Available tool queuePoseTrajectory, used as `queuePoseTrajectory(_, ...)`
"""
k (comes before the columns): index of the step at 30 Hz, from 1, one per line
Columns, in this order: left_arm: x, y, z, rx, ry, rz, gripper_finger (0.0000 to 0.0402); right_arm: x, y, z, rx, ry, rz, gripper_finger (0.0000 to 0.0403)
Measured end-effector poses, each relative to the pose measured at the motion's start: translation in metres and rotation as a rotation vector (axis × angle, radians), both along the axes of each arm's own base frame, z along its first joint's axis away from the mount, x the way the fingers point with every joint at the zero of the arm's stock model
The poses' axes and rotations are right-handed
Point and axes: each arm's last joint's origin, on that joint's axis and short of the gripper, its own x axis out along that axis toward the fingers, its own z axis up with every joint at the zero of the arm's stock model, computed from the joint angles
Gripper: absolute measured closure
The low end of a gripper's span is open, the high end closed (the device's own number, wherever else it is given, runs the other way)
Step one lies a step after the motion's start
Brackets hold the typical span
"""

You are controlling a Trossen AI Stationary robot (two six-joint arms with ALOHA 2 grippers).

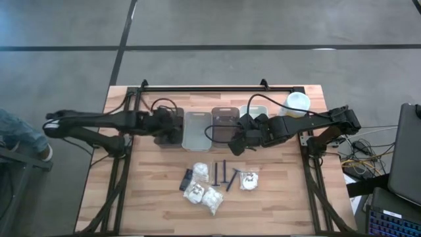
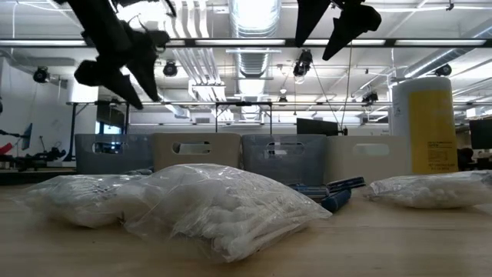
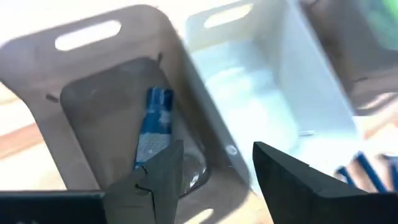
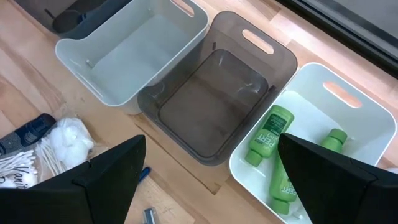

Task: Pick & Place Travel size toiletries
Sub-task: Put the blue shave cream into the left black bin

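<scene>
Four bins: you have a row of them along the back of the table (image 1: 131,197): a dark bin (image 3: 93,81) at the left end, a pale clear bin (image 1: 196,129), a smoky brown bin (image 4: 217,99) and a white bin (image 4: 323,118) at the right end.
Beside the row: a yellow canister (image 2: 423,123) with a white lid stands just past the white bin, near the right arm's elbow.
Behind the bins: a black rail (image 1: 217,87) runs along the table's back edge.
In the way: the right arm lies across the white bin in the overhead view and hides most of it; the left arm covers the dark bin the same way.
Left gripper (image 3: 217,168): it hangs above the dark bin, jaws partly apart, nothing between them.
Right gripper (image 4: 208,174): it hangs over the front edge of the brown bin, jaws spread wide, holding nothing.
Green bottles (image 4: 268,134): you can count three, all lying in the white bin.
Blue labelled tube in the dark bin (image 3: 152,124): one, lying on the bin's floor.
Blue razor sticks on the table (image 1: 223,172): about three, side by side in front of the brown bin.
White wrapped packets (image 1: 200,191): four, three clustered and one just to the right of the sticks.
Black tube (image 1: 186,179): one, touching the left edge of the packet cluster.
Pale and brown bins: you see no toiletries in either.
</scene>
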Motion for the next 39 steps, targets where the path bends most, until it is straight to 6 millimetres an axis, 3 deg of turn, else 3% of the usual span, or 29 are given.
queuePoseTrajectory(8, -0.007, -0.024, 0.004, -0.048, -0.067, -0.038, 0.0204, 0.0, 0.0, -0.001, 0.0, 0.001, 0.0, 0.0039)
queuePoseTrajectory(15, 0.003, -0.049, -0.003, -0.195, -0.111, -0.003, 0.0204, 0.0, 0.0, -0.001, -0.001, 0.002, 0.0, 0.0039)
queuePoseTrajectory(32, 0.052, -0.124, -0.069, -0.306, -0.036, -0.059, 0.0204, -0.003, 0.0, -0.016, 0.003, 0.057, 0.005, 0.0039)
queuePoseTrajectory(39, 0.062, -0.132, -0.092, -0.319, -0.007, -0.015, 0.0206, -0.004, 0.002, -0.02, 0.022, 0.076, 0.021, 0.0039)
